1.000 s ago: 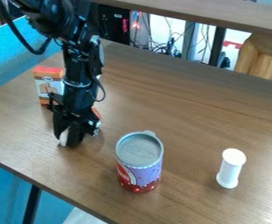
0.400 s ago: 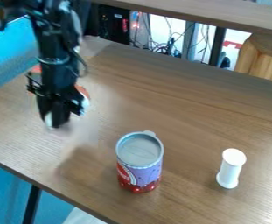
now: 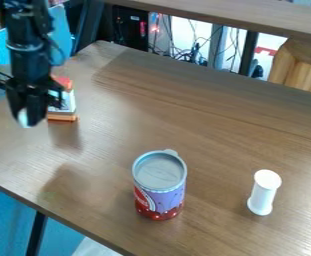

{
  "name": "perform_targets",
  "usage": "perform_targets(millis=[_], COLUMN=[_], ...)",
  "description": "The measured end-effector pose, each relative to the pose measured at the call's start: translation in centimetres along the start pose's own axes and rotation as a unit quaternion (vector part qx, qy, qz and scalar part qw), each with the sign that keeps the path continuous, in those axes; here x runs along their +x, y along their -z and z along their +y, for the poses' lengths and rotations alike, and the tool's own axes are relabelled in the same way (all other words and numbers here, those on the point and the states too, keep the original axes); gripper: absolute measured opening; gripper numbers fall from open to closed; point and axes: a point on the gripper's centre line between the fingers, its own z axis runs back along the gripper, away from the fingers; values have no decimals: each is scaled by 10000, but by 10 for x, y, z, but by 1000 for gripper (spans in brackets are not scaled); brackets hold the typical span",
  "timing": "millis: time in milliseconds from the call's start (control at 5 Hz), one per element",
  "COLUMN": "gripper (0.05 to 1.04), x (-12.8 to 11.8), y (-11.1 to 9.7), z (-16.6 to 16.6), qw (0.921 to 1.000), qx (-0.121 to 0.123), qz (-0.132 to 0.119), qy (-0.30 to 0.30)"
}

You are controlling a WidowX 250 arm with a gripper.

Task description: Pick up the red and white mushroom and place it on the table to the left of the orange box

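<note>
From here I see the gripper (image 3: 27, 121) closed around a white thing (image 3: 23, 117) over the table's (image 3: 204, 117) left side, partly hiding a box (image 3: 63, 118). A can (image 3: 160, 187) and white holder (image 3: 263, 192) stand well apart from it.

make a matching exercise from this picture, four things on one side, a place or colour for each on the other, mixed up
Things
1. can
2. white tube
3. box
4. gripper

Places and colours
A. partly hidden behind the black robot parts
B. black, at the left of the view
C. standing nearest the right edge of the view
D. purple and red, with a grey lid

Right pairs: 1-D, 2-C, 3-A, 4-B
</note>
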Motion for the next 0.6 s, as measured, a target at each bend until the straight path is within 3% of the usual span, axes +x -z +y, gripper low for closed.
perform_targets(millis=[200,400,600], gripper=[304,304,304], x=[7,10,9], y=[10,19,31], z=[24,45,59], qw=[9980,9943,9898], qx=[-183,-407,-450], qz=[317,463,659], qy=[-513,-870,-1178])
